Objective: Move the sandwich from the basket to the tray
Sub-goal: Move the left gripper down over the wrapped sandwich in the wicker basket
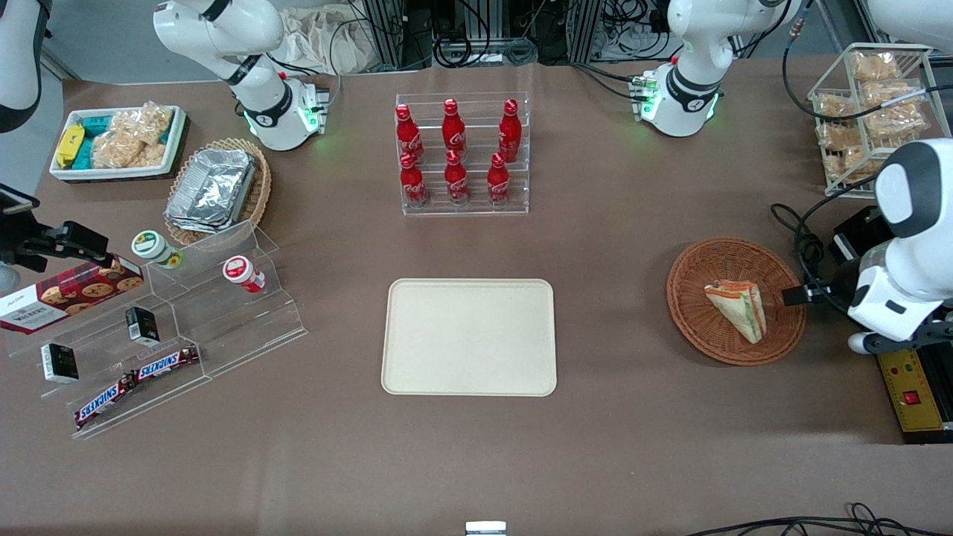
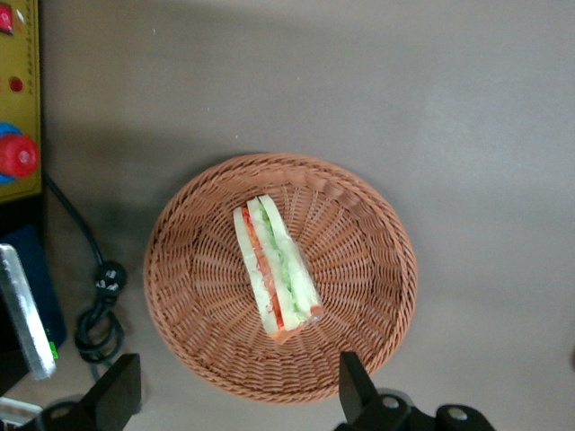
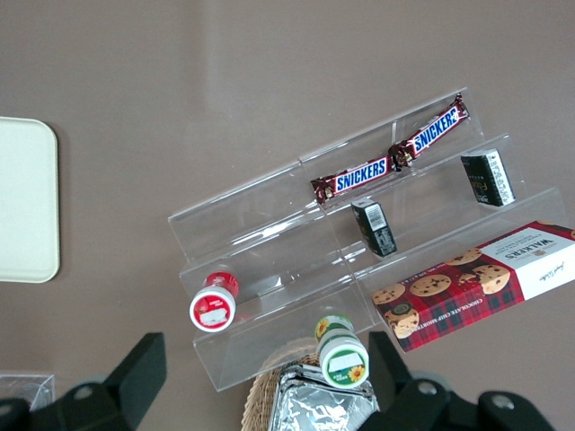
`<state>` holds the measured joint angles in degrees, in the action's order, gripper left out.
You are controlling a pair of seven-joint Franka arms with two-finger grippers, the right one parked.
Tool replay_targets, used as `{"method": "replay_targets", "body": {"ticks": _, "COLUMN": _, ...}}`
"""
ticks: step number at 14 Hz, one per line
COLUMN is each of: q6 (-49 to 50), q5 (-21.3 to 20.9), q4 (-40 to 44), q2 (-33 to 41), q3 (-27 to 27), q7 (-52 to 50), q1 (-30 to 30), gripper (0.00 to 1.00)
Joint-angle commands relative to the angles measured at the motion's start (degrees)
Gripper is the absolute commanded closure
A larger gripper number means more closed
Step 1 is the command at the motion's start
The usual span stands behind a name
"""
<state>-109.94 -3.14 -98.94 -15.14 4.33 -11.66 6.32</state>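
Sandwich [image 2: 274, 269] lies on its side in the basket [image 2: 368, 269], near centre, filling edge up, untouched. In the wrist view its long axis runs roughly toward the gripper [image 2: 238, 395], across the line joining the fingers [image 2: 121, 395]. Gripper hovers above the basket's rim, spread wide, holding nothing; height hard to judge. Straight descent probably meets the rim, beside the wedge. Tray [image 1: 469, 336] well apart, toward the parked arm's end, bare.

Rough woven wicker basket [image 1: 733, 339], soft pale bread sandwich [image 1: 738, 307] in it, smooth matt cream tray [image 1: 469, 336], matt brown table covering [image 1: 633, 417], matt black gripper [image 2: 238, 400] above the basket, glossy red bottles [image 1: 456, 152] in clear plastic rack [image 1: 463, 207], crinkled shiny foil containers [image 1: 212, 190]
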Motion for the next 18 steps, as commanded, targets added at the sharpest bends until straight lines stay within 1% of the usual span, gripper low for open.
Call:
{"method": "replay_targets", "body": {"ticks": 1, "q6": -8.76, "q5": 0.15, "q4": -6.86, "q2": 0.65, "q3": 0.59, "q7": -8.95, "q1": -0.07, "gripper": 0.01}}
{"method": "replay_targets", "body": {"ticks": 3, "q6": -13.88, "q5": -0.11, "q4": -8.98, "q2": -1.63, "q3": 0.77, "q7": -15.99, "q1": -0.43, "gripper": 0.01}}
{"method": "replay_targets", "body": {"ticks": 5, "q6": -17.65, "q5": -0.20, "q4": -10.91, "q2": -3.48, "q3": 0.77, "q7": -19.61, "q1": -1.04, "gripper": 0.01}}
{"method": "replay_targets", "body": {"ticks": 12, "q6": -28.82, "q5": -0.38, "q4": -19.52, "q2": -3.67, "q3": 0.42, "q7": -20.51, "q1": -0.43, "gripper": 0.01}}
{"method": "replay_targets", "body": {"ticks": 14, "q6": -29.45, "q5": -0.38, "q4": -20.68, "q2": -3.67, "q3": 0.42, "q7": -20.51, "q1": -0.34, "gripper": 0.02}}
{"method": "replay_targets", "body": {"ticks": 16, "q6": -29.71, "q5": -0.38, "q4": -21.91, "q2": -3.67, "q3": 0.33, "q7": -20.51, "q1": 0.44, "gripper": 0.06}}
{"method": "replay_targets", "body": {"ticks": 18, "q6": -30.15, "q5": -0.47, "q4": -22.52, "q2": -3.84, "q3": 0.33, "q7": -20.51, "q1": 0.63, "gripper": 0.07}}
